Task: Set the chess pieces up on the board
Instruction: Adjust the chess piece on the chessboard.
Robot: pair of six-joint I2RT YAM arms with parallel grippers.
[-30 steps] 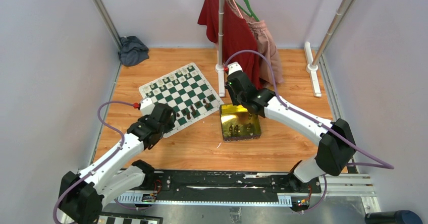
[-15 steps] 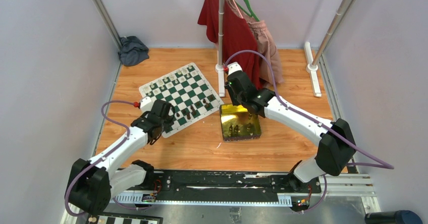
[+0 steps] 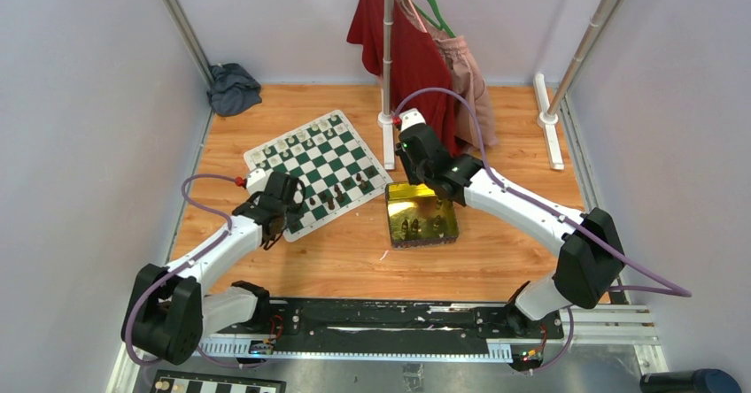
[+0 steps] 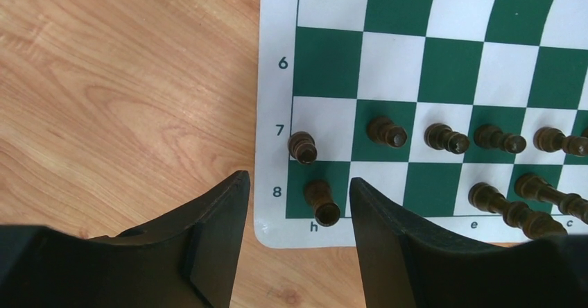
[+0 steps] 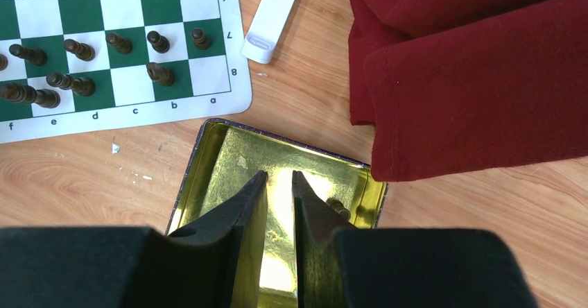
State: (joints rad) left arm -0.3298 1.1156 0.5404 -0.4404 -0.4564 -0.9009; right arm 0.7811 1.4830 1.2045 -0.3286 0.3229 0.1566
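The green and white board (image 3: 312,157) lies on the wooden floor. Cream pieces (image 3: 292,145) line its far-left edge and dark pieces (image 3: 341,194) its near-right edge. My left gripper (image 3: 285,220) is open and empty above the board's near corner (image 4: 277,233). A dark piece (image 4: 320,200) stands on h8 just ahead of the gripper's (image 4: 298,177) tips, untouched, with a pawn (image 4: 302,146) on h7. My right gripper (image 3: 431,185) hovers over the gold tin (image 3: 447,234). Its fingers stand a narrow gap apart (image 5: 278,174), nothing between them. A dark piece (image 5: 338,207) lies in the tin (image 5: 222,155).
A clothes rack pole (image 3: 388,57) with a red shirt (image 3: 403,48) stands behind the tin. The shirt (image 5: 471,72) hangs close to my right gripper, and the rack's white foot (image 5: 274,13) lies by the board's a8 corner. A dark cloth bundle (image 3: 233,88) lies far left.
My left arm has lowered its gripper a little toward the board's near corner. The right arm has not moved.
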